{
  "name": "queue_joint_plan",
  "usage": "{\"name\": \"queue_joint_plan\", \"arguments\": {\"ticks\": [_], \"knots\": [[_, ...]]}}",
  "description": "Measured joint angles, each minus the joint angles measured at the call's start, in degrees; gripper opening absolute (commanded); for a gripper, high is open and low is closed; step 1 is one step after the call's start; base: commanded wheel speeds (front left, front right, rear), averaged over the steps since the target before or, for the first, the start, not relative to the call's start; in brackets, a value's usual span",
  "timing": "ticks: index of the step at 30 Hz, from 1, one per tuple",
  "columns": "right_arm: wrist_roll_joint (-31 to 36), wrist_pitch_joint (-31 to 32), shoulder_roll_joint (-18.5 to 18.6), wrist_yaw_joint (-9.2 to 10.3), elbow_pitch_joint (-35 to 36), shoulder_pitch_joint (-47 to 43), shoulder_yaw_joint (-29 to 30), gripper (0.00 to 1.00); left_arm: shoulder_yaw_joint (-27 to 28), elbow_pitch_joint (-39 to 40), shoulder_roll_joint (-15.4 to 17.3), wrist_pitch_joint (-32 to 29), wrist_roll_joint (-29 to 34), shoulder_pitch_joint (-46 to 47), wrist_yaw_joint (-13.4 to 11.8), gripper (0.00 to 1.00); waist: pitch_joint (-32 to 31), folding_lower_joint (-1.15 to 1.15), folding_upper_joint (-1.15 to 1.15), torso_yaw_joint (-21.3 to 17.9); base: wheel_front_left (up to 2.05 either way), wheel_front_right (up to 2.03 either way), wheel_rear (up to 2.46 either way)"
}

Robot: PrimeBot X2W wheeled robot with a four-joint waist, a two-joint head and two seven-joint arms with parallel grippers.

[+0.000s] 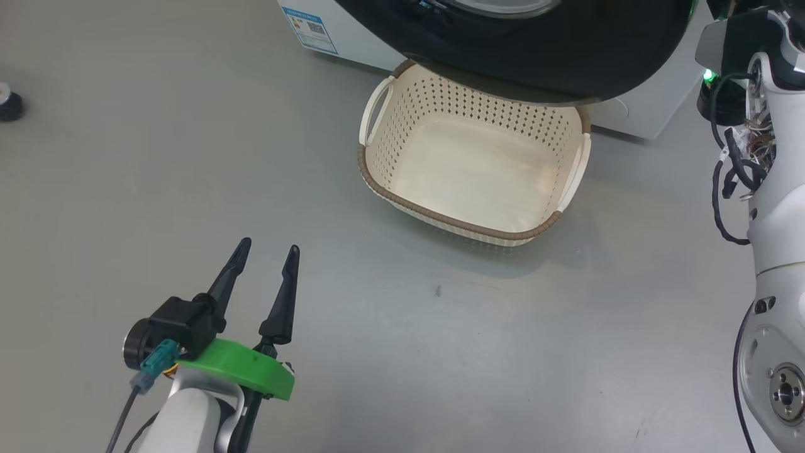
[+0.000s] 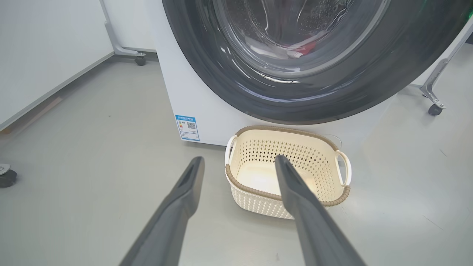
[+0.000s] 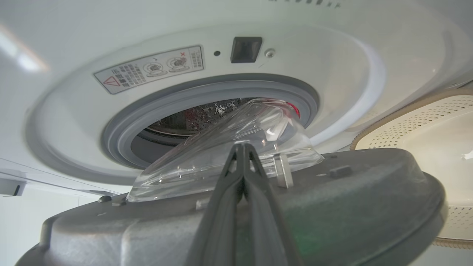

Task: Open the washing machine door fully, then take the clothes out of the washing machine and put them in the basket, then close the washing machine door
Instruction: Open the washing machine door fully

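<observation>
The glossy black-rimmed round washing machine door stands ajar from the big white washing machine, the right gripper pinched shut at its inner face, the cream perforated plastic basket on the grey floor beneath, the left gripper splayed wide nearby.

Black-rimmed washing machine door ajar, red clothes inside, cream basket beneath

Glossy black-rimmed washing machine door with clear glass, perforated cream plastic basket with woven-look brown rim, smooth grey floor.
</observation>
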State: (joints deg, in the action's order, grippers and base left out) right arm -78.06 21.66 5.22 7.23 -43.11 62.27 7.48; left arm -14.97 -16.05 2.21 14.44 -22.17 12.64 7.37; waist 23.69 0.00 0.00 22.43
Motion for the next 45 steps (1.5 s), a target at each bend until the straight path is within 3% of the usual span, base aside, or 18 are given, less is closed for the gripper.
{"name": "queue_joint_plan", "arguments": {"ticks": [14, 26, 45], "knots": [[-2.7, 4.6, -0.1, -0.11, -3.6, -0.9, -0.7, 0.00, 0.6, -0.6, 0.0, 0.0, 0.2, 0.0, 0.0, 1.00, -2.9, 0.00, 0.00, -1.0, 0.00, 0.00, 0.00], [-3.4, 6.5, -0.5, -2.59, -5.6, -4.1, -2.2, 0.00, 0.9, -1.2, 0.0, 0.0, 0.6, -0.2, 0.0, 1.00, -5.5, 0.00, 0.00, -1.7, 0.00, 0.00, 0.00], [-12.5, 12.4, -0.7, -3.47, -7.1, -7.2, -7.0, 0.00, 0.7, -1.4, 0.1, 0.0, 2.0, -1.8, 0.0, 1.00, -8.4, 0.00, 0.00, -2.0, 0.00, 0.00, 0.00]]}}
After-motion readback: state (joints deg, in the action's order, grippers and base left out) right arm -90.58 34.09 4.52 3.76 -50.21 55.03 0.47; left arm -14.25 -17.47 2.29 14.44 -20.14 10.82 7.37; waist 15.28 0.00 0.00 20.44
